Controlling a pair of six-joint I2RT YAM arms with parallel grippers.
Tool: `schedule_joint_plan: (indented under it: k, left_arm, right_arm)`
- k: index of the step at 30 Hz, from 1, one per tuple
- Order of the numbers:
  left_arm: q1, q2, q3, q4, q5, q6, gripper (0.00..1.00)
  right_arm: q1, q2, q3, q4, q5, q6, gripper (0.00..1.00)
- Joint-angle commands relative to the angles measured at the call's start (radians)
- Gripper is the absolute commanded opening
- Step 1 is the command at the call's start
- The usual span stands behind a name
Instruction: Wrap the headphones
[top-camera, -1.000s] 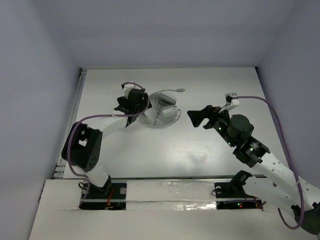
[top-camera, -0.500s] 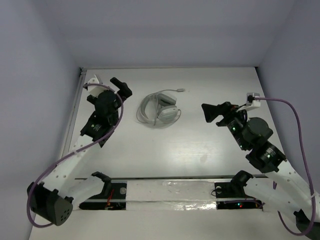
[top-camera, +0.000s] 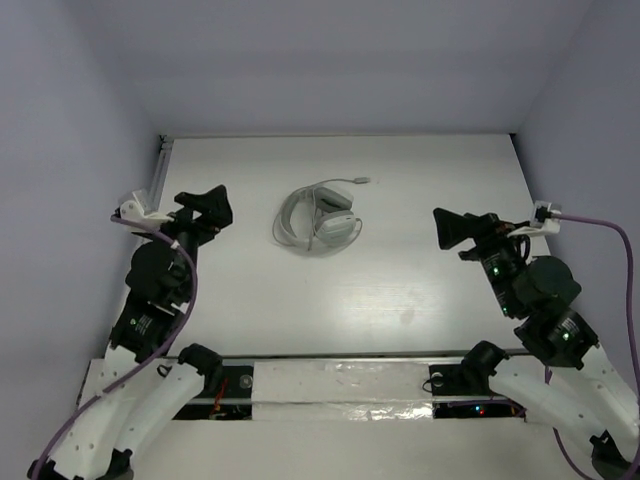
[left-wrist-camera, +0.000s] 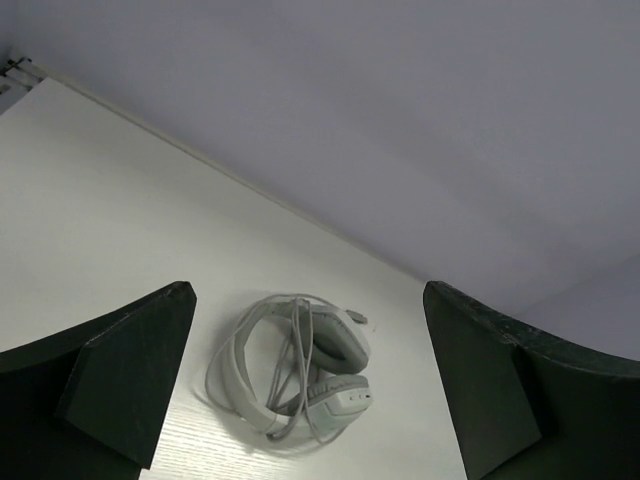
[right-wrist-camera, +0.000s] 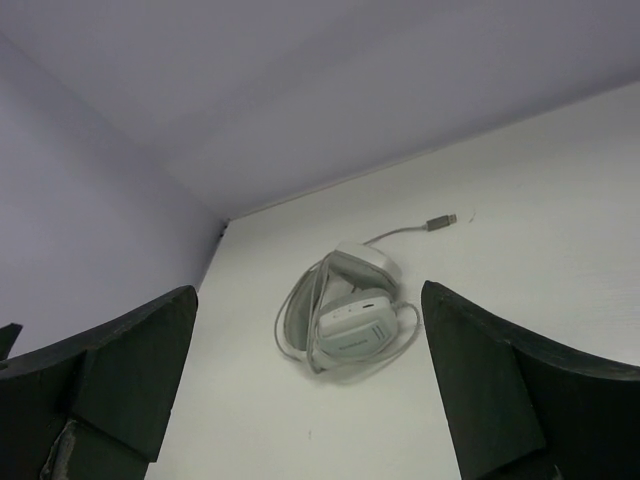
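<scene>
Top external view, left side: left gripper (top-camera: 212, 203) raised above the table (top-camera: 430, 170), fingers (left-wrist-camera: 125, 375) spread wide, holding nothing, touching nothing. Arm folded toward the lower left, wrist aimed at frame centre.

Upper middle: headphones (top-camera: 318, 218) lie on the table between both grippers, well apart from each. Grey cable (right-wrist-camera: 400, 233) looped loosely around headband and earcups, plug (right-wrist-camera: 440, 221) trailing to the upper right.

Right side: right gripper (top-camera: 447, 228) also wide open and empty, fingers (right-wrist-camera: 130, 365) touching nothing. Arm bent, elbow at lower right, wrist pointing left.
</scene>
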Motion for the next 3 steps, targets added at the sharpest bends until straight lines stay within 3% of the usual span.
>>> schedule_joint_plan:
  k: [1, 3]
  left_arm:
    - [0.003, -0.01, -0.051, -0.015, 0.033, 0.03, 0.99]
    - [0.003, 0.001, -0.056, -0.019, 0.037, 0.021, 0.99]
  right_arm:
    - [-0.004, 0.019, 0.022, -0.008, 0.022, -0.003, 1.0]
    - [-0.004, 0.035, 0.025, -0.008, 0.012, -0.002, 1.0]
